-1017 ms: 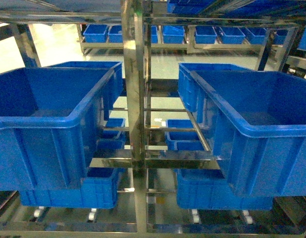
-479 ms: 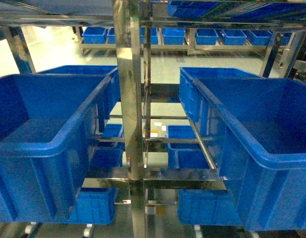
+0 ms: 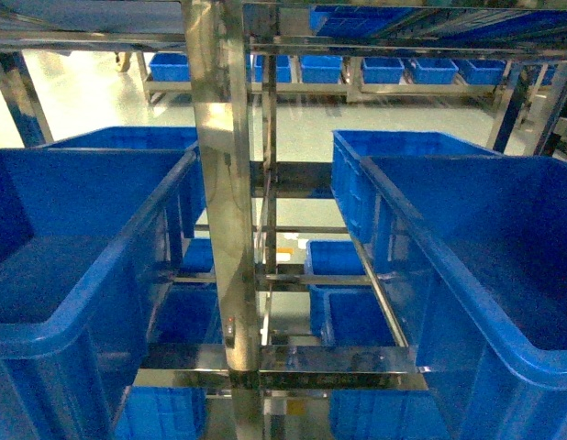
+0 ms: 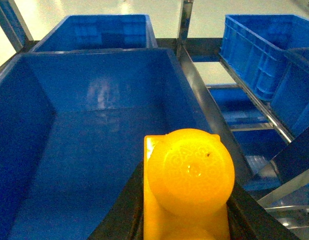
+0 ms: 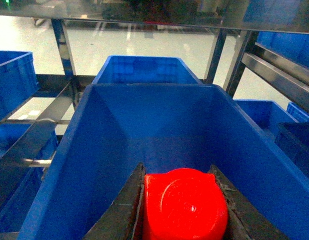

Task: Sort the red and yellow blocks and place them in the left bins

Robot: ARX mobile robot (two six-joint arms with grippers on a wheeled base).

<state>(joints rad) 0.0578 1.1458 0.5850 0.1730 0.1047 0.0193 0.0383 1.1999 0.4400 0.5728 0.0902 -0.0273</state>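
Inventory from my remote station, this moment.

Item 1: yellow brick (image 4: 187, 185). Translucent orange-yellow, round stud facing the left wrist camera. It sits clamped between the dark fingers of my left gripper (image 4: 187, 210), which flank it on both sides. Its long axis appears to run along the line of the fingers, out toward the crate.

Item 2: left crate (image 4: 94, 125). Deep bright-blue bin, smooth walls; no contents that I can see. In the wrist view the brick hangs over its near edge, with the open floor lying ahead of and below the jaws. A second blue crate (image 4: 102, 30) stands behind it.

Item 3: red block (image 5: 184, 205). Solid red, rounded top, gripped between the fingers of my right gripper (image 5: 182, 220). It is poised over the near end of the right crate (image 5: 159, 125), which lies directly ahead and below.

Item 4: steel rack post (image 3: 224, 229). It stands upright between the two front crates in the head view; neither arm shows there.

Judgement: the task names the left bins for both blocks. My left arm is already over one, so release looks close. The red block lies on the wrong side of the post; I judge my right arm must cross leftward, and the post is the hazard.
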